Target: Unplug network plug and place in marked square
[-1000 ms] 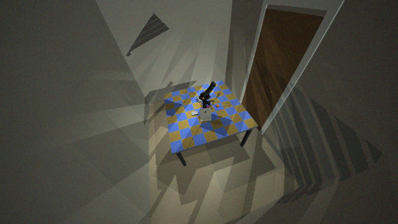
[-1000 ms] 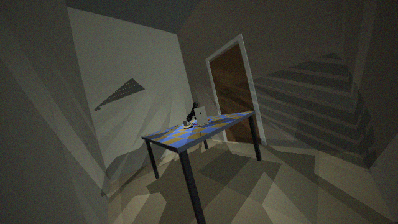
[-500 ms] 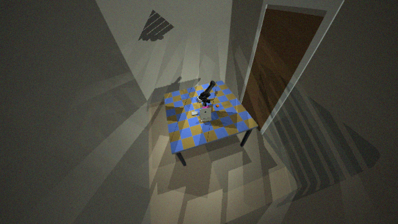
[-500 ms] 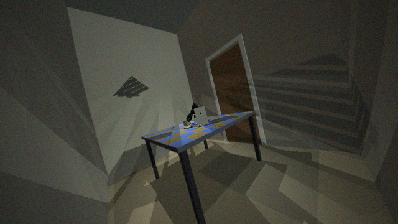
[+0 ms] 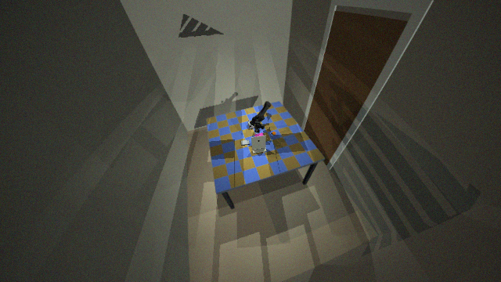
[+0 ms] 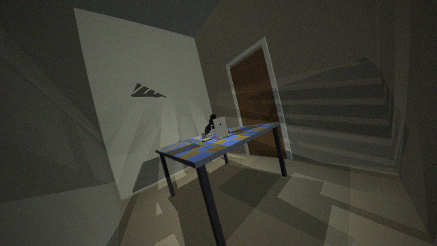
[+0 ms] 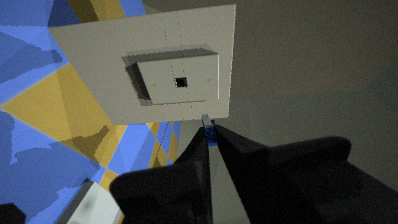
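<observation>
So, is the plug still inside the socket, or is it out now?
Out. In the wrist view the socket is a dark, vacant hole in the panel, and the blue plug sits pinched in the shut gripper, apart from the panel.

- The robot arm (image 5: 261, 114) is looking black all over, made of thick round tube parts.
- The gripper (image 7: 209, 131) is showing two black fingers, wide near the camera and getting thin and pointy at the tips.
- The finger sides are looking flat, smooth and dull.
</observation>
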You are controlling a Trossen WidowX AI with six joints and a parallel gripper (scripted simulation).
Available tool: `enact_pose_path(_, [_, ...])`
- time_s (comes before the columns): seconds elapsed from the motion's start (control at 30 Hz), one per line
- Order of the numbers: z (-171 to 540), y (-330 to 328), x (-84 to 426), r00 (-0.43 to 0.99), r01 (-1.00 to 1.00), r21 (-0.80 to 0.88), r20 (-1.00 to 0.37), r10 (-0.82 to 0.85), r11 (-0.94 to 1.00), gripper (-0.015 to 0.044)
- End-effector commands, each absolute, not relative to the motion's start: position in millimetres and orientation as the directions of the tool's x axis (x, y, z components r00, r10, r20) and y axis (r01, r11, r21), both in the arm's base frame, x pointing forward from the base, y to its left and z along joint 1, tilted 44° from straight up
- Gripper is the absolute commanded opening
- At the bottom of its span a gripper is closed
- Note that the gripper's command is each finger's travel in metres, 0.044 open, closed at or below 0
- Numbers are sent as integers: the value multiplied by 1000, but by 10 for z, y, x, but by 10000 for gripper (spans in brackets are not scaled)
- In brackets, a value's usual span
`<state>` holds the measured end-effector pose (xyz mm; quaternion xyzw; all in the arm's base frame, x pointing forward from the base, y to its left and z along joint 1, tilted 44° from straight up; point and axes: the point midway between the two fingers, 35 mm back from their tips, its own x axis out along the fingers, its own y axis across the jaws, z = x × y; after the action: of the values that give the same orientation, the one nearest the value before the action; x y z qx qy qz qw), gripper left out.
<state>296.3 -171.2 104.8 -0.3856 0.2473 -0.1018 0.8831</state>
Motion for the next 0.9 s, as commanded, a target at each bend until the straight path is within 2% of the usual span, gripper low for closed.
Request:
enact_pose_path(0.0, [966,-1665,2954,855,-106,-734,-413,-316,671,0])
enact_pose_path(0.43, [633,-1403,2815,803,-426,-664,-591,-81,614,0])
enact_pose_path(0.87, [499,-1078,2606,730,-637,-566,-661,174,523,0])
